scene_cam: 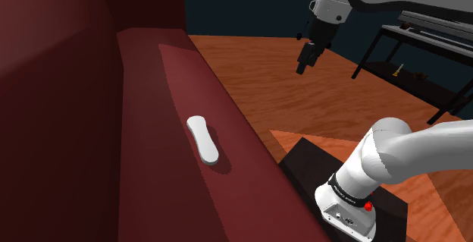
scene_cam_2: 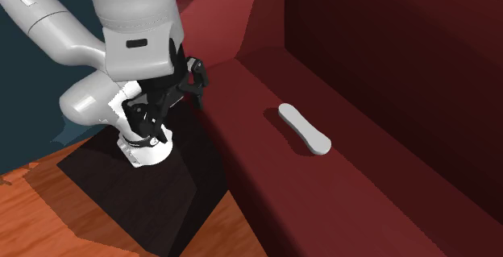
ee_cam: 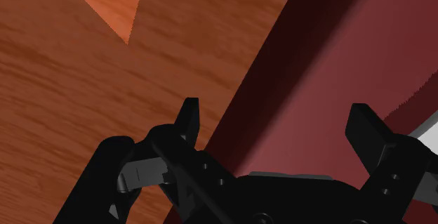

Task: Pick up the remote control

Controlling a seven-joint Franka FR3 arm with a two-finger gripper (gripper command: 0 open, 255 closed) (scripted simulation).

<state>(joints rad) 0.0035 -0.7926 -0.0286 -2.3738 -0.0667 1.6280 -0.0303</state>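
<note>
Maroon sofa seat (scene_cam: 174, 73): carries the remote control (scene_cam: 203, 139), pale and slim, lying flat along the cushion near its front edge.
Fingers (ee_cam: 365, 128): released, standing apart, nothing between them.
Gripper (scene_cam: 304, 64): hangs high over the wooden floor (scene_cam: 265, 81), beside the sofa's front.
Remote relative to fingers: well apart, lower down, towards the shoulder view's left.
Risk, low profile: fingers closing too high would likely slide off the flat body.
Risk, approach: a descent short of the seat might strike the sofa's front edge.
</note>
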